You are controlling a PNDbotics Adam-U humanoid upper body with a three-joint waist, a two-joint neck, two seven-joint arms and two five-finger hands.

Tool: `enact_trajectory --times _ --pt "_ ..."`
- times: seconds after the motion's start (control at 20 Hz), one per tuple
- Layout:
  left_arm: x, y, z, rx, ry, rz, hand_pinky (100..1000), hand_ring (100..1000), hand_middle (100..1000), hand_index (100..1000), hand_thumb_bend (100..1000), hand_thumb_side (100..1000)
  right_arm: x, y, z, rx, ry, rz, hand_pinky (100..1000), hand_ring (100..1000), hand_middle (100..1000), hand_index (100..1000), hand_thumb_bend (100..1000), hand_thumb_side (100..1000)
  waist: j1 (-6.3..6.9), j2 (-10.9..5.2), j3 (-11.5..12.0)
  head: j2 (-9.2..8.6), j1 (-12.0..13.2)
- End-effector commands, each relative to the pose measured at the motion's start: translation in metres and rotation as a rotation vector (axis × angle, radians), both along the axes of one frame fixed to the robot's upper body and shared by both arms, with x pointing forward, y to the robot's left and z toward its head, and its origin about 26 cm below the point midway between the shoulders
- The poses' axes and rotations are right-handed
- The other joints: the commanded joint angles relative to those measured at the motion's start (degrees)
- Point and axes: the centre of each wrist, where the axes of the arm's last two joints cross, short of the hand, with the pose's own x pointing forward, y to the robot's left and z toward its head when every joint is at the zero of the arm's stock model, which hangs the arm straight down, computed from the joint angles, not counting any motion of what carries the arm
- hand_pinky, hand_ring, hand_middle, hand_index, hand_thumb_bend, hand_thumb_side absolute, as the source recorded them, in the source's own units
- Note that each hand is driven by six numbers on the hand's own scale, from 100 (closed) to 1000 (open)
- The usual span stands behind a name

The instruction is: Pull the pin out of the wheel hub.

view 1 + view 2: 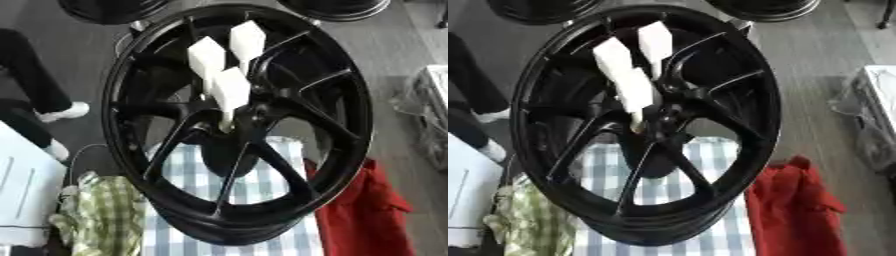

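Wheel hub [278, 167], black and many-spoked, is standing tilted on a blue-and-white checked cloth [188, 172], its open face turning towards me. At its centre a white block with a thin stem [232, 92] is sitting; I am judging this to be the pin. Its long axis is running from the upper part of the wheel down to the centre, the stem end pointing downwards at the meeting of the spokes. Two more white blocks [207, 57] are lying just above it, touching or nearly so; I cannot tell whether they are further pins.

Neither robot hand of mine is showing in either view, so I am saying nothing of its fingers, nor of which arm is nearer. The pull, as I am judging it, is calling for an approach from above and a draw along the stem's own line, away from the centre.

Spokes are crowding the pin on both sides. A red cloth [363, 200] is lying at the checked cloth's right edge, a green checked cloth [105, 210] at its left edge.
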Motion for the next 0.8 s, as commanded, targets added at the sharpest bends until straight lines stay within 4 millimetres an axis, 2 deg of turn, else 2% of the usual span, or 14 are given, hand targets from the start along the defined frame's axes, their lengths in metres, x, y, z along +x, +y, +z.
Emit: enact_trajectory --times 0.05,0.2,0.25,0.35,0.5,0.8 --pt "-0.001 0.006 0.016 0.037 -0.036 0.008 761 873 822 804 398 769 -0.011 -0.013 -0.013 -0.025 0.009 -0.065 705 459 470 544 158 100 -0.14 -1.52 0.3 -0.09 -0.1" --pt "-0.001 0.005 0.017 0.038 -0.036 0.006 762 872 822 804 398 768 -0.018 -0.019 -0.031 -0.014 0.074 -0.077 756 560 575 658 338 100 -0.18 -1.58 0.5 -0.09 -0.2" --pt "-0.001 0.005 0.017 0.038 -0.036 0.005 762 873 822 804 398 768 -0.019 -0.021 -0.036 -0.015 0.104 -0.082 793 642 659 728 461 100 -0.2 -1.59 0.6 -0.09 -0.2" --pt "-0.001 0.005 0.017 0.039 -0.036 0.006 762 873 822 804 398 768 -0.021 -0.024 -0.043 -0.021 0.157 -0.09 841 773 793 825 603 209 -0.23 -1.59 0.6 -0.09 -0.1" --pt "-0.001 0.005 0.016 0.039 -0.034 0.007 762 873 822 804 398 768 -0.023 -0.029 -0.045 -0.035 0.207 -0.108 868 842 861 872 631 283 -0.25 -1.61 0.5 -0.09 -0.1" --pt "-0.001 0.005 0.015 0.04 -0.032 0.006 761 873 822 804 399 768 -0.021 -0.026 -0.033 -0.054 0.176 -0.103 866 818 848 859 643 310 -0.18 -1.65 0.4 -0.09 -0.4"
